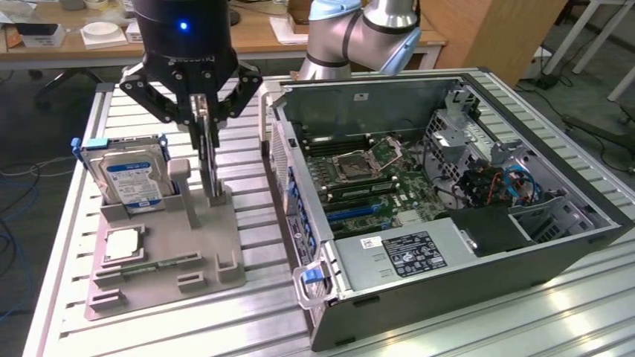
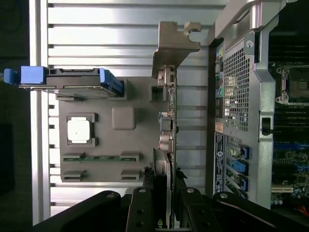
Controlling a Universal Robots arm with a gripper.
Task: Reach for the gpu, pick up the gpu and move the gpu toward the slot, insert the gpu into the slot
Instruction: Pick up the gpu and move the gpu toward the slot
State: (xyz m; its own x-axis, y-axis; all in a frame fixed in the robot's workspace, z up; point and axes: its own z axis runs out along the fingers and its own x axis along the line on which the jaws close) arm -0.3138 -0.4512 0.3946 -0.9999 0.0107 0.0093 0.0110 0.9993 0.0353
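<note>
Risk of snagging: thin dark circuit card with silver metal bracket, the gpu (image 1: 208,167) (image 2: 170,96), likely to catch on the grey plastic parts stand (image 1: 169,253) if raised off-vertical. Cause: tall card, gripped near the upper edge alone.

Risk of slip or swing in transit. Cause: narrow purchase on thin faces.

Risk of a knock against the open grey computer case (image 1: 397,100), just beside the stand on the ribbed metal worktop (image 1: 248,320).

Risk of misalignment at the long narrow blue slot (image 1: 355,213) on the green motherboard; fit judged tight.

Black robot hand (image 1: 204,126) (image 2: 164,195) drawn narrow, clamped on both faces of the gpu. Card upright and edge-on, directly beneath the hand, lower edge at the stand. Seated or lifted clear: cannot tell. Well apart from the slot.
</note>
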